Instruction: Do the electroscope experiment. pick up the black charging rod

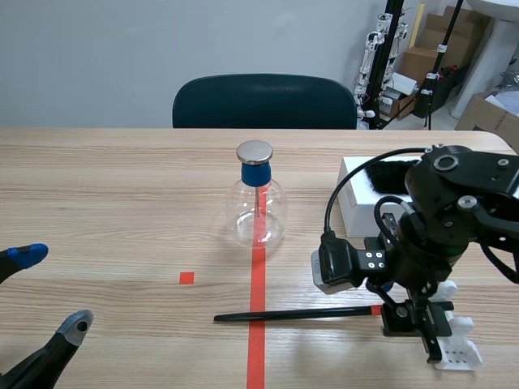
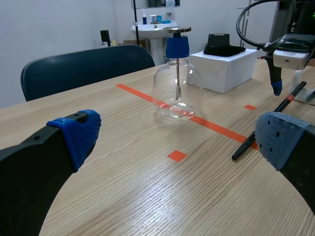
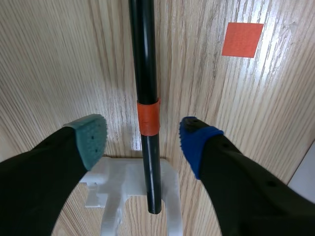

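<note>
The black charging rod (image 1: 292, 314) lies flat on the table, its end with an orange band (image 3: 148, 118) resting on a white stand (image 1: 454, 339). My right gripper (image 3: 142, 132) hovers over that end, open, with the rod between its fingers but untouched. The rod (image 3: 143, 59) runs to the left of the gripper. In the left wrist view the rod (image 2: 268, 120) lies off to the side, with the right arm's finger (image 2: 276, 81) above it. My left gripper (image 2: 179, 135) stays open at the table's near left corner (image 1: 45, 292). The glass electroscope flask (image 1: 258, 203) stands mid-table.
A white box (image 1: 369, 198) with a black cloth (image 1: 389, 174) on it stands right of the flask, behind the right arm. A dark chair (image 1: 263, 101) is across the table. Cardboard boxes and stands fill the far right corner of the room.
</note>
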### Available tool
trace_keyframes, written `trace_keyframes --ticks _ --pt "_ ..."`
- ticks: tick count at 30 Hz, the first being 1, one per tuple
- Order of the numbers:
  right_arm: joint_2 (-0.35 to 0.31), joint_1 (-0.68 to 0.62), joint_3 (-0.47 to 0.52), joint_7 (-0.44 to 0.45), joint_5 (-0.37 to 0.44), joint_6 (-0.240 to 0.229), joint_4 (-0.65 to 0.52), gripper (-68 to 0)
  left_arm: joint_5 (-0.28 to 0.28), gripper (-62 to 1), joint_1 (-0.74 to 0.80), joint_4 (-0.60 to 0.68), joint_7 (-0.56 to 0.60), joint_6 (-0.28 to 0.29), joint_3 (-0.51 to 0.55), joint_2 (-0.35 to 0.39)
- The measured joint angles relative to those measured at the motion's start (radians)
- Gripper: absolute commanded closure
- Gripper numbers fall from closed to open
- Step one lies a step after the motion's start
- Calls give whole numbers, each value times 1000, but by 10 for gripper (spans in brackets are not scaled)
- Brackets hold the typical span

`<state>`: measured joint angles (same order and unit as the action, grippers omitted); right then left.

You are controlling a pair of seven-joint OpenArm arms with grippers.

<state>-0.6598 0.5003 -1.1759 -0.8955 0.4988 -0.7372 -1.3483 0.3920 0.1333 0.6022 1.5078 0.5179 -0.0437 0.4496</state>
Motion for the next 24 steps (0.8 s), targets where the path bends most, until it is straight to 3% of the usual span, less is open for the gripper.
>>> trace_keyframes --ticks 14,24 --pt "0 0 0 4 -20 0 -3 -7 0 -623 3 0 0 0 0 0" --pt "0 9 3 4 -23 0 -15 0 0 -623 3 0 0 0 0 0"
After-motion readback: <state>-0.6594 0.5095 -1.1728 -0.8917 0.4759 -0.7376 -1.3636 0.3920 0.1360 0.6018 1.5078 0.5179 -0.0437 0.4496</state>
